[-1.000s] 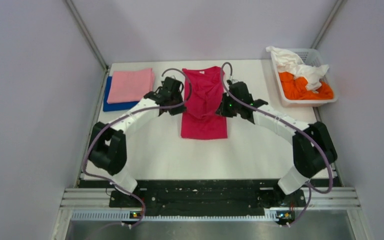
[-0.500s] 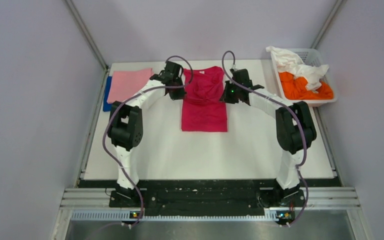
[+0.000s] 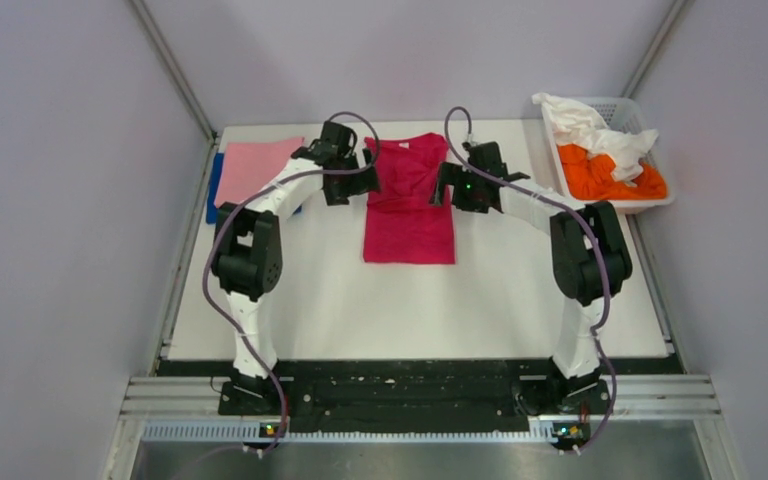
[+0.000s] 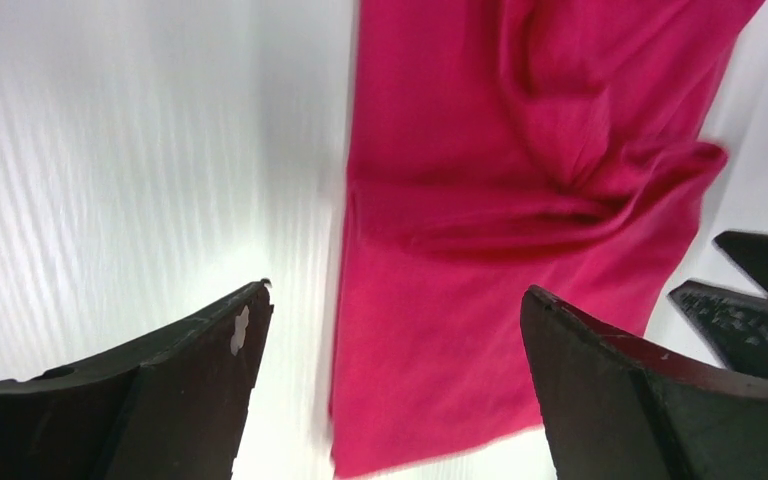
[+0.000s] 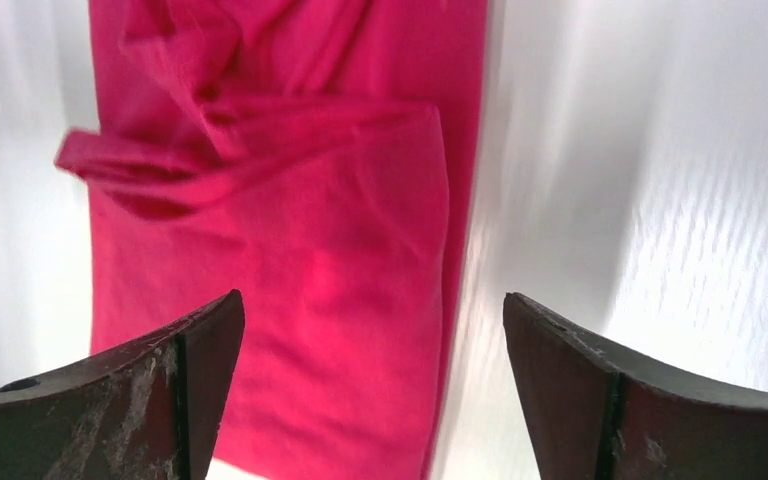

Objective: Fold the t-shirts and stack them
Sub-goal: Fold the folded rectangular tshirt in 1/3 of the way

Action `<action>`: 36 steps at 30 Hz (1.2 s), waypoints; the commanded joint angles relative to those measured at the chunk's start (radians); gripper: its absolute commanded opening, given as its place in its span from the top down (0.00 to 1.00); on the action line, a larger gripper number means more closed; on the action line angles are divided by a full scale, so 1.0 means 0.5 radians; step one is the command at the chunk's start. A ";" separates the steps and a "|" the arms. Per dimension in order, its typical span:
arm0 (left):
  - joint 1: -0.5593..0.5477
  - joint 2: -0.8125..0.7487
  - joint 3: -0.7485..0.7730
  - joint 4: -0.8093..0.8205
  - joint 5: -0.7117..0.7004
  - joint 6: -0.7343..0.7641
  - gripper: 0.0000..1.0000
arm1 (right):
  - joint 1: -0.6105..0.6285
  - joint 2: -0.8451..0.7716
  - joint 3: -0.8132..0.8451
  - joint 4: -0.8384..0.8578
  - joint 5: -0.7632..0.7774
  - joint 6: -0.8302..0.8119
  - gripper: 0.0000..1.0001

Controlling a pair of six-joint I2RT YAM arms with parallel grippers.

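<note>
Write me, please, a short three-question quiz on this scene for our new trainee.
1. True or false: the left gripper and the right gripper are both open, one on each side of the magenta t-shirt.
2. Multiple choice: what lies directly under the folded pink t-shirt? A) a green t-shirt; B) a blue t-shirt; C) a yellow t-shirt.
3. Fill in: the white plastic basket holds the orange t-shirt and a crumpled ____ t-shirt.

Key
1. True.
2. B.
3. White: the white t-shirt spills over the basket's far rim.
</note>
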State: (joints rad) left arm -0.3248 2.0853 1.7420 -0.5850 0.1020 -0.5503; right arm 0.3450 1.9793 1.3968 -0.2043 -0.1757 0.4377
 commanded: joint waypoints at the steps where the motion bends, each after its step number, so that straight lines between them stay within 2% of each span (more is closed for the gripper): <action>1: -0.001 -0.399 -0.402 0.014 0.043 -0.017 0.01 | 0.083 -0.314 -0.198 0.078 -0.030 -0.119 0.01; 3: 0.000 -0.556 -0.643 0.039 0.046 -0.047 0.01 | 0.171 -0.335 -0.219 0.125 -0.137 -0.197 0.01; 6: -0.001 -0.808 -0.980 0.075 0.025 -0.126 0.01 | 0.307 -0.260 -0.205 0.262 -0.275 -0.139 0.01; 10: -0.001 -1.048 -1.317 0.096 -0.037 -0.212 0.01 | 0.418 -0.071 -0.064 0.373 -0.312 -0.087 0.01; 15: -0.001 -1.187 -1.480 0.073 -0.045 -0.261 0.01 | 0.446 0.183 0.141 0.557 -0.316 0.002 0.01; 20: -0.001 -1.220 -1.525 0.067 -0.013 -0.277 0.01 | 0.420 0.437 0.493 0.513 -0.005 -0.044 0.01; 25: -0.001 -1.231 -1.550 0.127 0.020 -0.290 0.01 | 0.356 0.468 0.640 0.533 0.245 0.012 0.01; 30: -0.001 -1.120 -1.493 0.217 0.066 -0.308 0.01 | 0.347 0.304 0.486 0.496 0.194 0.047 0.01; 36: -0.002 -0.843 -1.316 0.361 0.143 -0.333 0.14 | 0.281 -0.302 -0.299 0.597 0.287 0.160 0.01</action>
State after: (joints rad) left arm -0.3252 1.5883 1.0073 -0.4881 0.1406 -0.7048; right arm 0.5114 2.0655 1.4372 0.0463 -0.0685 0.4618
